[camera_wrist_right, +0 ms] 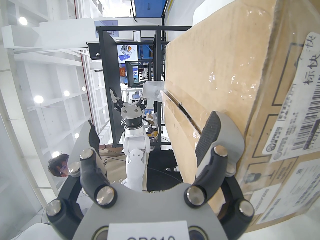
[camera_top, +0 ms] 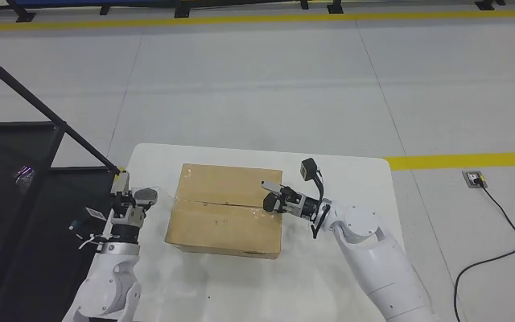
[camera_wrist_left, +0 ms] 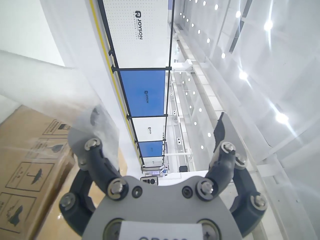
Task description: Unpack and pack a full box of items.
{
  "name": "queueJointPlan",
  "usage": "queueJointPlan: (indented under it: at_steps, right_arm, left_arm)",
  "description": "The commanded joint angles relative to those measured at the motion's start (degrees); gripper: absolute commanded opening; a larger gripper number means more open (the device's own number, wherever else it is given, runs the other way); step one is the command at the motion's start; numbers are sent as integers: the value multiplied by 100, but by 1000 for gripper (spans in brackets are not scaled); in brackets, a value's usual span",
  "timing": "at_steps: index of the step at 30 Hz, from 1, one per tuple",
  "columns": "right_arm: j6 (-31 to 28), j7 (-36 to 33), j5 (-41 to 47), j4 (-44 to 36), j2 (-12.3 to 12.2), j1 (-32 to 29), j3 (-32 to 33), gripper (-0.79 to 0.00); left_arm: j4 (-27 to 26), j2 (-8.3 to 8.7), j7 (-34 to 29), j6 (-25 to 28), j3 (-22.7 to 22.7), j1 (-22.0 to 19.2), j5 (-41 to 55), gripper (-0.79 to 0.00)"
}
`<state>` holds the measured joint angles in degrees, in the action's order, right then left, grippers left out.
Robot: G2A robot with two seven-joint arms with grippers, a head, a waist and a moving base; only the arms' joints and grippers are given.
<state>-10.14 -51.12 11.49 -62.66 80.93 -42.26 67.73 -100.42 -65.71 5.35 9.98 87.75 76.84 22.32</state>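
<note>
Right gripper stands wide open at the right end of the cardboard box. One finger pad is just beside the box's top face, near the seam where the two flaps meet. The other finger is clear of the box, and nothing is held between them. In the top view this gripper reaches in over the box's right edge, in line with the seam.

Left gripper is also spread wide and grips nothing. It sits just off the left end of the box, pointing away from the robot. A piece of clear film lies over one of its fingers. From the right wrist view, the same film shows at the far end of the seam, touching the left gripper.

The box is shut, both flaps flat, and rests in the middle of the white table. A shipping label covers its right end, and handling symbols are printed on its left end.

Beside the table's left side stands a black frame. A yellow floor line runs off to the right.
</note>
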Motion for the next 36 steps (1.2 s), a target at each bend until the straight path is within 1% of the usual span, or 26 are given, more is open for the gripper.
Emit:
queueJointPlan:
  at_steps: [1, 4, 10, 16, 23, 36]
  right_arm:
    - [0, 0, 0, 0, 0, 0, 0, 0]
    - [0, 0, 0, 0, 0, 0, 0, 0]
    - [0, 0, 0, 0, 0, 0, 0, 0]
    - [0, 0, 0, 0, 0, 0, 0, 0]
    - [0, 0, 0, 0, 0, 0, 0, 0]
    - [0, 0, 0, 0, 0, 0, 0, 0]
  left_arm:
    - [-15, -14, 51, -74, -33, -34, -94, 0]
    - [-72, -35, 66, -126, -85, -62, -192, 0]
    - [-299, -76, 218, -165, -238, -55, -702, 0]
    - [-482, -114, 203, -289, -377, -62, -1045, 0]
    - [-458, -169, 279, -426, -660, -131, -1609, 0]
    - [-398, -282, 192, -560, -1117, -291, -2126, 0]
